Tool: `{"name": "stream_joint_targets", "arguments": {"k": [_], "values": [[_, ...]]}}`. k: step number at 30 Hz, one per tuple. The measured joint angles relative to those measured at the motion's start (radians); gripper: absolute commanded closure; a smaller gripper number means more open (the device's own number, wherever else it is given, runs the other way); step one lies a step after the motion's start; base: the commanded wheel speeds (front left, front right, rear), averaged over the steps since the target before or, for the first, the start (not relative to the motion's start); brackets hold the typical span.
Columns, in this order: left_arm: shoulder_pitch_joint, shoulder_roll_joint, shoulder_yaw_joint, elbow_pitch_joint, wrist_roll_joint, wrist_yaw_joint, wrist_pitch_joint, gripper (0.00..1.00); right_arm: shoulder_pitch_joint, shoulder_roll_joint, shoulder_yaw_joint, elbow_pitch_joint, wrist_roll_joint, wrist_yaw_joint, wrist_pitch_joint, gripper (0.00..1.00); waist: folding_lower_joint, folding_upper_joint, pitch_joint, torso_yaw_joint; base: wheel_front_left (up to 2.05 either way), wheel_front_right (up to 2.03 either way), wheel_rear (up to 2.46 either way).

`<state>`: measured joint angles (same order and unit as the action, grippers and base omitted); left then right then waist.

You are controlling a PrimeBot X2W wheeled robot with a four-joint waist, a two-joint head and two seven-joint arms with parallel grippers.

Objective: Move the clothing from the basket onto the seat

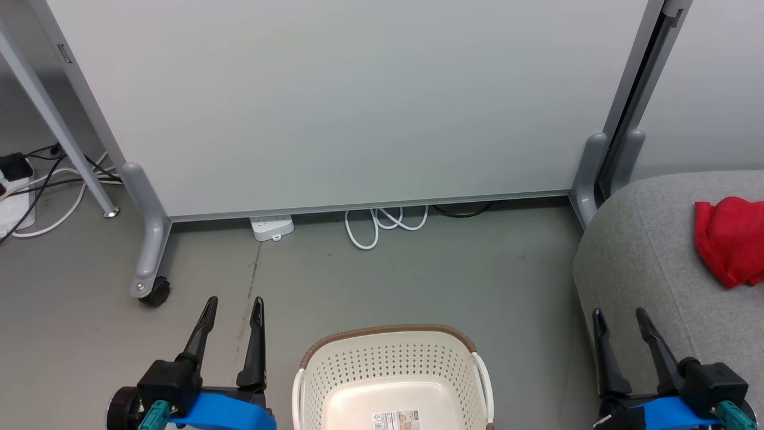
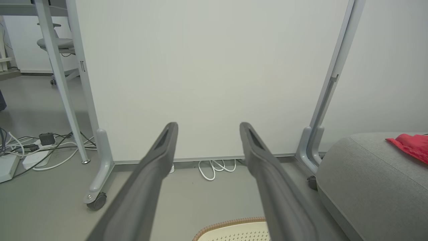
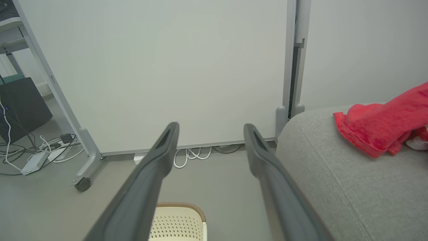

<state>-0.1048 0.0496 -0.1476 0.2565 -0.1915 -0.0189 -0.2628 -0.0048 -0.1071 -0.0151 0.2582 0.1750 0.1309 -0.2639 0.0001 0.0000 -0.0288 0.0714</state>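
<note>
Red cloth, your clothing (image 1: 731,239), lies in one bunched heap on the seat (image 1: 644,263), ahead of the right gripper (image 1: 618,312) and off to its right, well apart from its fingertips; from the heap you cannot tell whether it is one garment or two. You have one grey seat, and its rounded near edge runs beneath that gripper's fingers; whether the two touch, you cannot tell. You have one basket (image 1: 388,329), standing on the floor (image 1: 418,280) between your two grippers, right of the left gripper (image 1: 234,300) and left of the right one; its brown rim sits a little behind both sets of fingertips, and its pale bottom shows with one printed label on it. Both grippers are spread wide, two dark fingers (image 2: 164,147) each, and neither has hold of anything. Straight ahead of both stands one pale partition panel (image 1: 358,107); one castor (image 1: 155,292) of its foot is ahead and left of the left gripper; one white power strip (image 1: 271,227) and one looped white cable (image 1: 382,224) lie at the panel's foot.
</note>
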Motion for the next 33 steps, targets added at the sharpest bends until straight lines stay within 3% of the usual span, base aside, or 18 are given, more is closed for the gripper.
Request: {"name": "stream_joint_targets", "arguments": {"k": [2,3,8,33], "values": [[0.000,0.000,-0.002,0.001,-0.001,-0.002,0.000,0.00,0.000,0.000,0.002,0.001,0.000,0.000,0.000,0.00,-0.0001,0.0000,-0.001,0.000,0.00,0.00,0.00],[0.000,0.000,-0.002,0.001,-0.001,-0.002,0.000,1.00,0.000,0.000,0.002,0.001,0.000,0.000,0.000,1.00,-0.0001,0.0000,-0.001,0.000,0.00,0.00,0.00],[0.025,-0.002,-0.002,0.034,-0.014,-0.002,0.008,1.00,0.011,0.004,0.002,0.037,0.012,0.000,0.008,1.00,0.0000,0.0000,-0.001,-0.001,0.00,0.00,0.00],[0.026,-0.002,0.077,0.026,-0.448,-0.030,0.122,1.00,-0.004,0.020,-0.026,0.025,0.450,0.000,0.123,1.00,0.0000,0.0000,0.006,-0.015,0.00,0.00,0.00]]}}
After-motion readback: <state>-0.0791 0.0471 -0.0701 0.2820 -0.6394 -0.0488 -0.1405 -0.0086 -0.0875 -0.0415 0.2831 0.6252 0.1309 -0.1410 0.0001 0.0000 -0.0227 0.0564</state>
